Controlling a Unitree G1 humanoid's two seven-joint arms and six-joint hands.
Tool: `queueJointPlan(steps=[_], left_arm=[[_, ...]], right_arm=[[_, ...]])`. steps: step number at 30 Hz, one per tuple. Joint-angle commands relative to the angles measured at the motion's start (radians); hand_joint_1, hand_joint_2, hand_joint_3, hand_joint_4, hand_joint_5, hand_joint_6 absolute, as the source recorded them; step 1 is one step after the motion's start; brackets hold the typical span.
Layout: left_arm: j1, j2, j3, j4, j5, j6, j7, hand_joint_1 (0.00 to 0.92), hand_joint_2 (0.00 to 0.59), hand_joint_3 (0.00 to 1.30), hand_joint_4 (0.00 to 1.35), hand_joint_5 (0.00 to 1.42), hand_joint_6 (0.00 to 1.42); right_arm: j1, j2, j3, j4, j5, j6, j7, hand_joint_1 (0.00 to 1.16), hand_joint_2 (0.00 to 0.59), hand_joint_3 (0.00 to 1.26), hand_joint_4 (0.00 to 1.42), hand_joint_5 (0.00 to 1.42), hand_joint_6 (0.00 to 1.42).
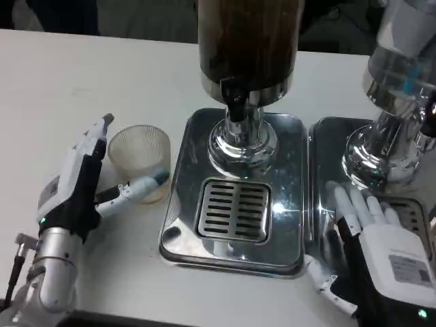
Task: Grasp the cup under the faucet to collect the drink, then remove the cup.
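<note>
A clear ribbed cup stands upright on the white table, just left of the steel drip tray. It looks empty. My left hand is at the cup's left side, fingers straight and pointing away from me, thumb lying across the cup's lower front. The fingers are not wrapped around it. The black faucet hangs from the dark drink dispenser above the tray's slotted grate, which has nothing on it. My right hand lies flat at the lower right, fingers apart and holding nothing.
A second dispenser with a clear tank stands on its own steel tray at the right, right behind my right hand. Bare white table stretches left and behind the cup.
</note>
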Motion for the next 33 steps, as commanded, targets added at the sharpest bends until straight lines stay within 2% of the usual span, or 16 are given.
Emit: queueJointPlan(steps=[1, 4, 11, 22, 26, 30, 33], left_arm=[[-0.015, 0.004, -0.009, 0.015, 0.000, 0.007, -0.017, 0.409, 0.046, 0.00, 0.00, 0.00, 0.00], [-0.012, 0.002, -0.010, 0.021, -0.003, 0.012, -0.026, 0.456, 0.041, 0.00, 0.00, 0.01, 0.03], [-0.007, -0.006, 0.004, 0.028, -0.024, 0.011, -0.043, 0.466, 0.041, 0.00, 0.00, 0.06, 0.07], [-0.026, -0.023, -0.003, 0.032, -0.027, 0.017, -0.061, 0.390, 0.016, 0.00, 0.00, 0.10, 0.09], [-0.034, -0.027, -0.006, 0.035, -0.026, 0.020, -0.065, 0.380, 0.018, 0.00, 0.00, 0.06, 0.11], [-0.043, -0.027, -0.018, 0.038, -0.015, 0.033, -0.055, 0.412, 0.032, 0.00, 0.05, 0.00, 0.17], [-0.041, -0.028, -0.020, 0.042, -0.011, 0.043, -0.044, 0.494, 0.047, 0.03, 0.11, 0.00, 0.26]], right_arm=[[0.009, 0.007, -0.005, -0.015, 0.000, 0.007, 0.008, 0.32, 0.473, 0.01, 0.00, 0.00, 0.00], [0.012, 0.009, -0.005, -0.017, 0.001, 0.007, 0.009, 0.32, 0.473, 0.01, 0.00, 0.00, 0.00], [0.018, 0.012, -0.010, -0.023, 0.000, 0.007, 0.014, 0.33, 0.473, 0.01, 0.00, 0.00, 0.00], [0.032, 0.022, -0.009, -0.034, 0.000, 0.009, 0.017, 0.33, 0.473, 0.01, 0.00, 0.00, 0.00], [0.039, 0.027, -0.010, -0.037, 0.001, 0.011, 0.016, 0.33, 0.473, 0.01, 0.00, 0.00, 0.00], [0.042, 0.032, -0.008, -0.037, 0.000, 0.010, 0.013, 0.33, 0.473, 0.01, 0.00, 0.00, 0.00], [0.043, 0.037, -0.008, -0.037, 0.000, 0.011, 0.012, 0.33, 0.473, 0.01, 0.00, 0.00, 0.00]])
